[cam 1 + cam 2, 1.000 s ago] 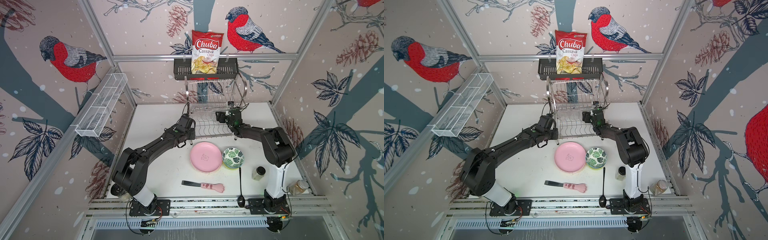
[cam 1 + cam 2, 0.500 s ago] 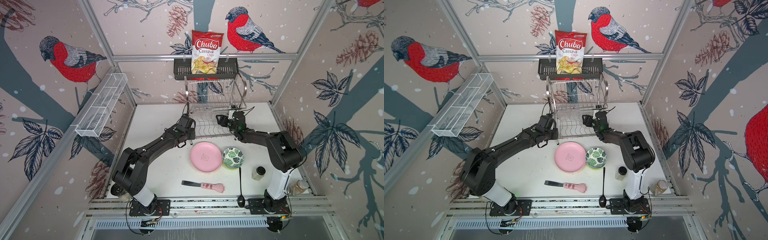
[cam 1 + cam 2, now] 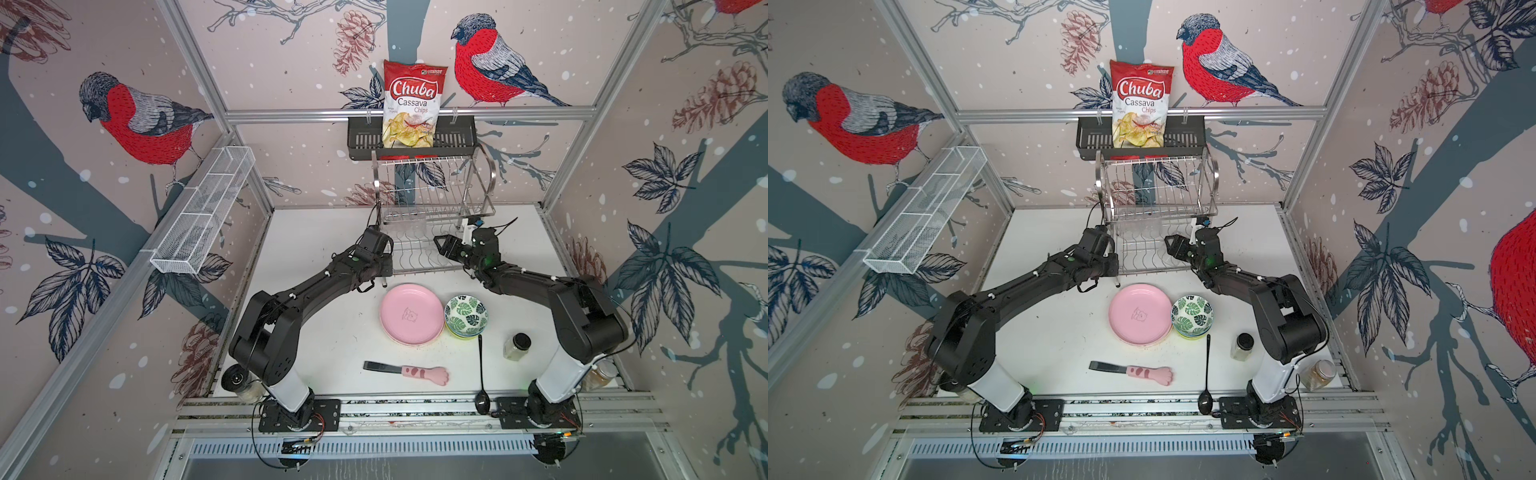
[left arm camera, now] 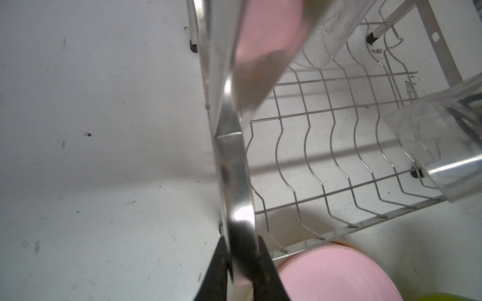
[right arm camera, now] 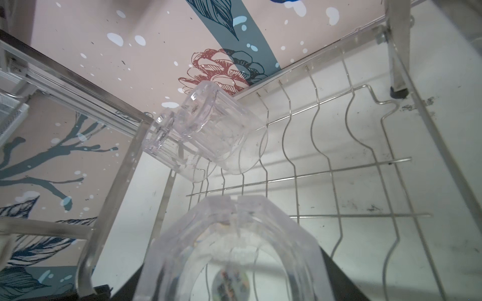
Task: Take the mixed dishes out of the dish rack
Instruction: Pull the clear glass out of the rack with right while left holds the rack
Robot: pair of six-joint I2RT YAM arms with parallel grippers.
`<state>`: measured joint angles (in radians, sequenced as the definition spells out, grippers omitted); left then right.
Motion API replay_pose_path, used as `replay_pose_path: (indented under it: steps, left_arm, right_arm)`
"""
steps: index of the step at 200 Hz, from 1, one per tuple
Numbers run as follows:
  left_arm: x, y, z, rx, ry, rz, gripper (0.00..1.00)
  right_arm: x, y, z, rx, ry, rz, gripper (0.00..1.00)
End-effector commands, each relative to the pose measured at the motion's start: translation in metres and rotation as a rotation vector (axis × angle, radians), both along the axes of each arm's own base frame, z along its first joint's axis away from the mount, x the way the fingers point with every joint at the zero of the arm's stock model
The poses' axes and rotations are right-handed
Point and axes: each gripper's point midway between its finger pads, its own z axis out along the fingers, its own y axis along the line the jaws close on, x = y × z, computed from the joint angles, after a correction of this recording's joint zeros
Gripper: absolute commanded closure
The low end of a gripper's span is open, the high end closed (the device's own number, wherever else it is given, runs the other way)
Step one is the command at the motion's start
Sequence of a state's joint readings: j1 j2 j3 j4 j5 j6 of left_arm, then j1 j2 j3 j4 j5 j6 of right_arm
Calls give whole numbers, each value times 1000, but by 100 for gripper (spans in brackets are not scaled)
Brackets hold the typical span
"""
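Dish rack and the dishes around it, which we read from the near edge of the desk towards the back wall. Nearest lie a black spoon, bowl end towards us, and a black-bladed tool with a pink paw-shaped handle, apart from each other. A small black-lidded jar stands upright near the spoon's handle.

Behind these we find a pink plate lying flat. Its rim meets that of a green-leaf bowl, nested in a stack whose lowest member is a lime bowl.

Farther back, the left pincer is clenched on the rack's steel side band at the near left corner, one black finger on each face of the band, as the left wrist view shows. The right pincer extends over the right part of the lower tier and grasps a clear glass, which fills the foreground of the right wrist view. Whether this glass rests on the wires or hangs clear of them we cannot tell. Beyond it, two more glasses sit tilted, just beside each other, on the wavy wires at the back of the lower tier.

In both top views the rack stands at the middle back of the desk, close to the wall. Its curved side handles rise to a black slotted basket hung on the wall rail, in which a bag of cassava chips stands upright. A long white mesh tray runs along the left wall.
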<state>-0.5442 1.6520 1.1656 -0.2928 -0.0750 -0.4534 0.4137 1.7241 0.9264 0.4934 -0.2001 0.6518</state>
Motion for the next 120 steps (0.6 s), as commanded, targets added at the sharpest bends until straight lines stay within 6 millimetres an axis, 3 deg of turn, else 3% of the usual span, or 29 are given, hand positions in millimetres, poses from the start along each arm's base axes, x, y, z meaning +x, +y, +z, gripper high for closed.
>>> replay_pose_path:
  steps: [1, 40, 92, 120]
  left_arm:
    - [-16, -6, -14, -31, 103, -29, 83]
    - [-16, -6, -13, -47, 99, -24, 70]
    - [-20, 4, 12, -57, 37, -5, 49]
    - [-28, 13, 26, -70, 6, 8, 46]
  right_arm:
    - [-2, 2, 26, 92, -36, -11, 65]
    - [-14, -6, 43, 126, -52, -33, 65]
    - [-39, -14, 60, 177, -72, -47, 65]
    - [-52, -12, 64, 193, -69, -32, 65]
